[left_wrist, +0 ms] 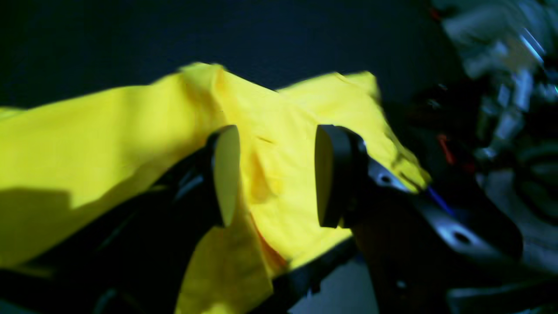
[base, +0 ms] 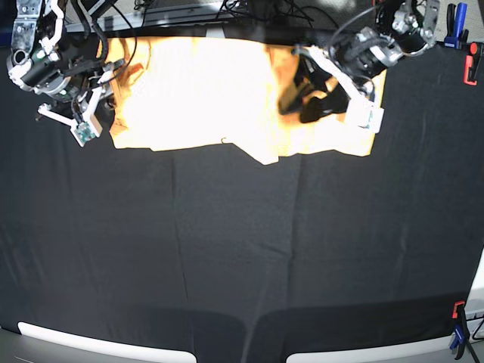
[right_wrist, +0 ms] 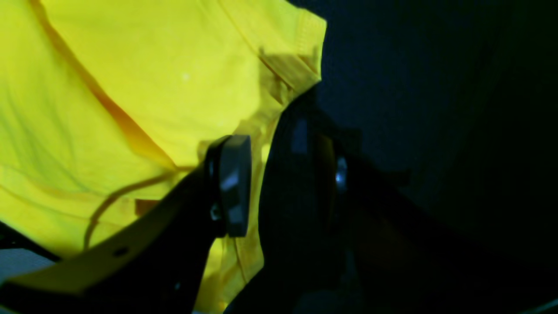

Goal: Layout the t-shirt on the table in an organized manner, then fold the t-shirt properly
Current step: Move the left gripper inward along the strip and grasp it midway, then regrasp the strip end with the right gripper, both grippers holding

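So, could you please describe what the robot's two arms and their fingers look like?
Both arms are built of white and silver segments with black joints and loose black cables. The left gripper has black fingers ending in flat oblong pads, on a dark bracket with screw holes. The right gripper has similar black oblong-tipped fingers. A small white-framed green board hangs by each wrist.

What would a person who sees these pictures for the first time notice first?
The bright yellow-orange t-shirt stands out most: it lies spread in a wide band along the far edge of the black table. Next come the two arms at its ends. The left gripper hangs over the cloth with its jaws apart and nothing between them, and the right gripper hangs part open above the shirt's edge.
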